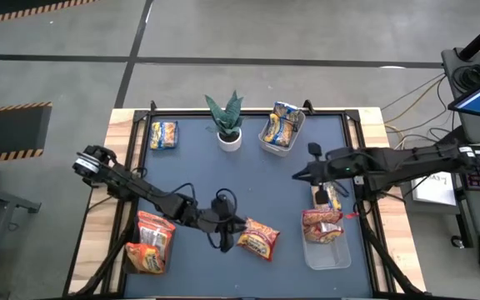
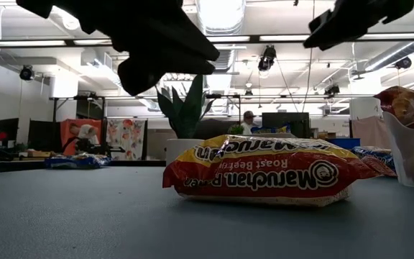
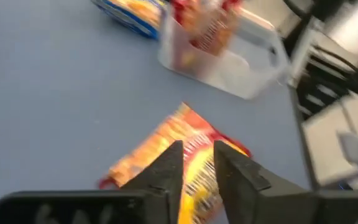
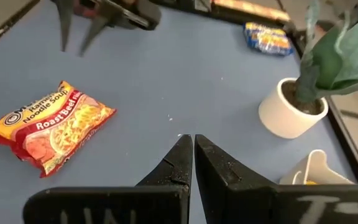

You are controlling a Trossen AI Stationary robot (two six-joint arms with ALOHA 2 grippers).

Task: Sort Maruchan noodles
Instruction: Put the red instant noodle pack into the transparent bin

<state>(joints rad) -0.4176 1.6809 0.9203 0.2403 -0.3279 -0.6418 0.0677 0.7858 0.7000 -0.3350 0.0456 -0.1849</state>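
From above, the red-and-yellow flat plastic Roast Beef noodle packet (image 1: 258, 240) lies alone on the dark blue worktop (image 1: 248, 179), well in front of the small potted green plant in its white pot (image 1: 227, 125); the left hand (image 1: 233, 227) hangs just beside the packet's plant-side corner, while the right hand (image 1: 300, 175) hovers farther off, so the left arm is the nearer one. The packet's long axis runs slantwise across the worktop, roughly in line with the left arm's reach. At table height, the packet (image 2: 264, 173) rests flat with the plant (image 2: 185, 115) behind it and both hands raised clear above. Past the left wrist, the left hand (image 3: 197, 163) shows a narrow gap between its fingers, holding nothing, poised over the packet (image 3: 179, 155). Past the right wrist, the right hand (image 4: 188, 152) is pinched closed and empty, the packet (image 4: 48, 124) well apart from it.
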